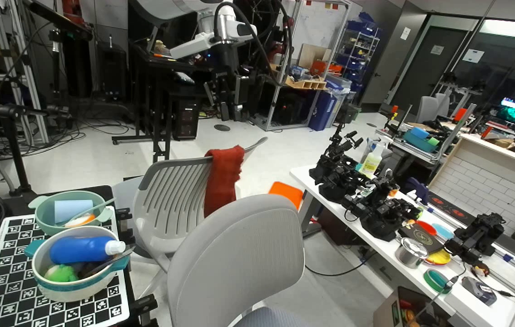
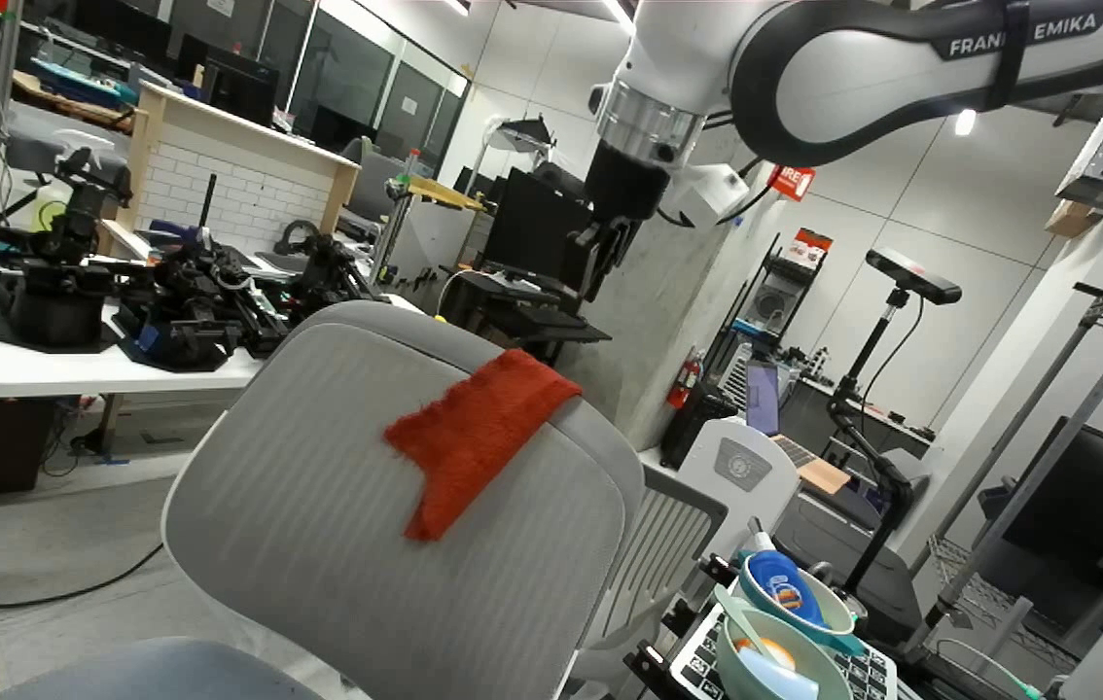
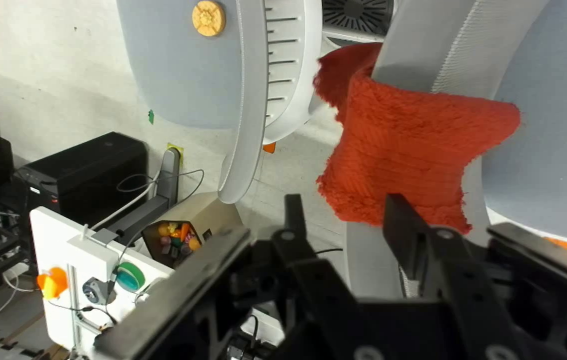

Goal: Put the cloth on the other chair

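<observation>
Tool (image 3: 343, 215) overhead, its two fingers parted by a gap. Below it, and apart from it, an orange-red cloth (image 2: 479, 437) hangs draped over the back of a gray chair (image 2: 318, 476); another gray chair (image 1: 244, 254) stands near. White capitals on the robot arm (image 2: 853, 78) read "FRAN" and "EMIKA", with a black strap (image 2: 1009, 58) covering the letters between. From here, lettering on a blue bottle (image 2: 785, 588) is too small to read.

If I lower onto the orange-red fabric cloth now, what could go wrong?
The black gripper may catch only a corner: in the wrist view it looks off-centre over the orange-red fabric cloth. It could bump the grey chair back beneath. The neighbouring grey slatted chair back might snag the lifted cloth.
</observation>
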